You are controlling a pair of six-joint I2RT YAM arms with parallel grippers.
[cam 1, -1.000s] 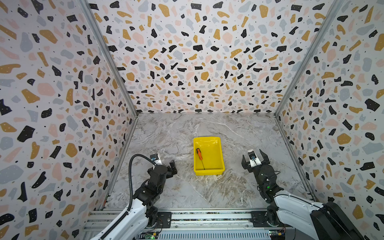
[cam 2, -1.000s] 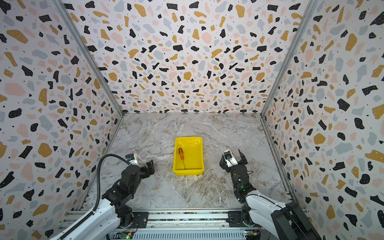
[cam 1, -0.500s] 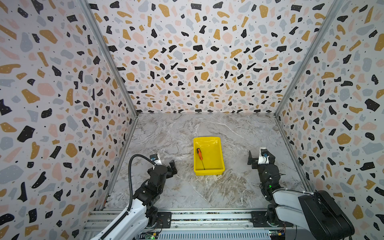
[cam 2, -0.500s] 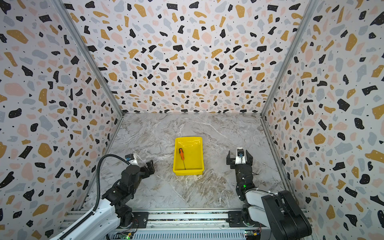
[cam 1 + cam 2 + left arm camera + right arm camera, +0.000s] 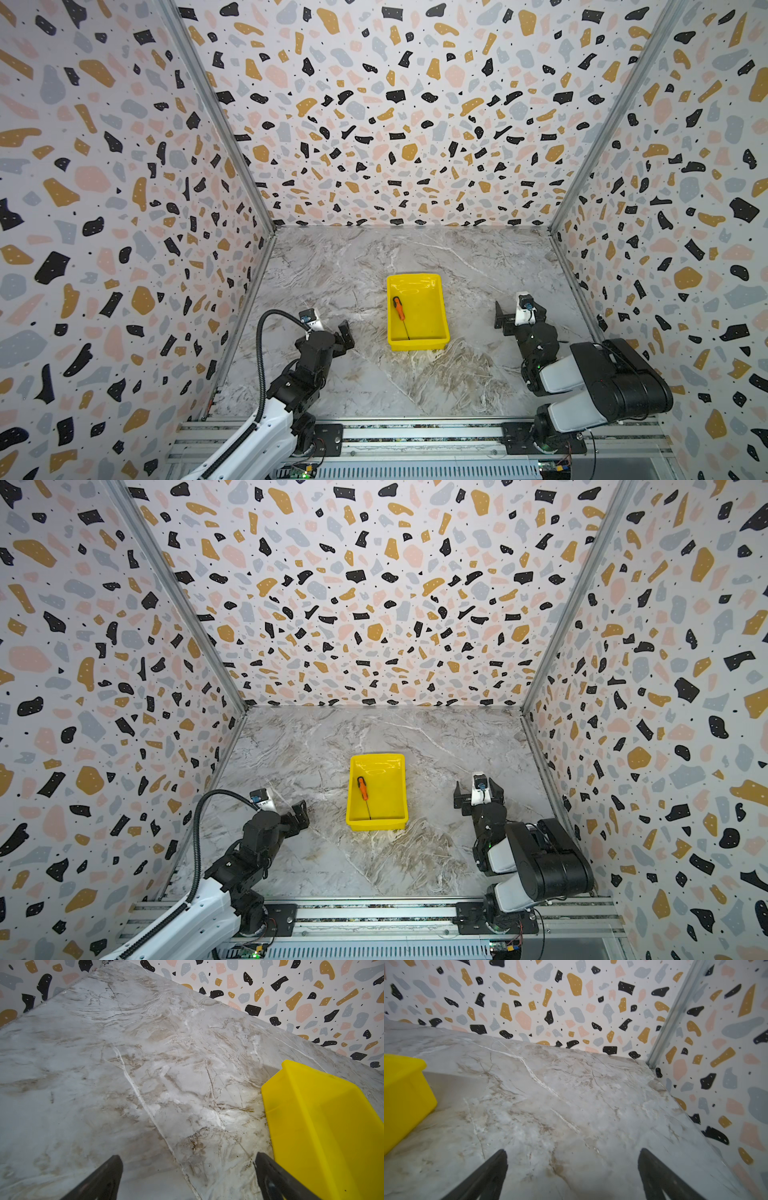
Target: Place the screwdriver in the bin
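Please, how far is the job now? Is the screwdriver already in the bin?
Done: the screwdriver lies flat inside the bin, as both top views show. In hand: nothing. The left pincer and the right pincer are open, empty and apart from the bin. Left: nothing that I can see.

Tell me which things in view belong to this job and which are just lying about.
Job:
- screwdriver, lying inside the bin
- bin

Not the job:
- marble tabletop
- patterned walls
- front rail
Nothing else loose shows.
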